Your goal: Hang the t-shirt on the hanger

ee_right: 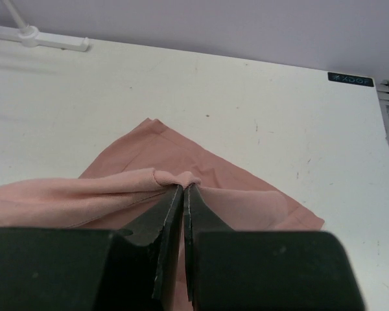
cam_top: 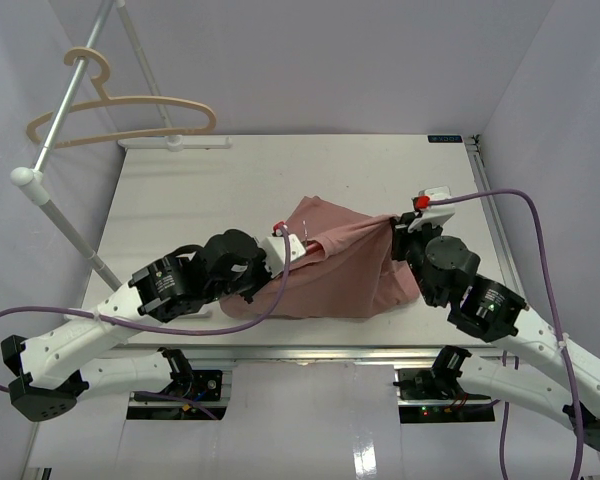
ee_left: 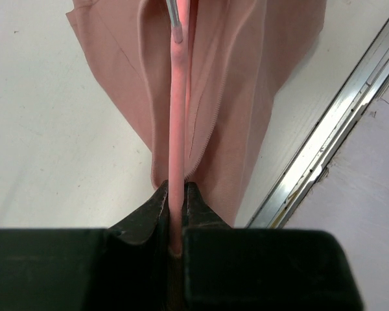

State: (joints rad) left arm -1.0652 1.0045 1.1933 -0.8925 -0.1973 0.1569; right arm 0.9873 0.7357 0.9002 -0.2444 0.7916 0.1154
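The dusty-pink t-shirt (cam_top: 340, 265) is held up in the middle of the table between both arms. My left gripper (cam_top: 280, 247) is shut on a thin pink bar of the hanger (ee_left: 176, 129), which runs up into the t-shirt (ee_left: 233, 97); its metal hook base (ee_left: 175, 19) shows at the top. Most of the hanger is hidden in the cloth. My right gripper (cam_top: 405, 225) is shut on a pinched fold of the t-shirt (ee_right: 175, 178), lifting that edge above the table.
A beige hanger (cam_top: 120, 110) hangs on a white rail (cam_top: 65, 110) at the back left. The table's metal front edge (ee_left: 324, 162) runs close beside the shirt. A white bracket (ee_right: 39, 35) sits at the table's back edge.
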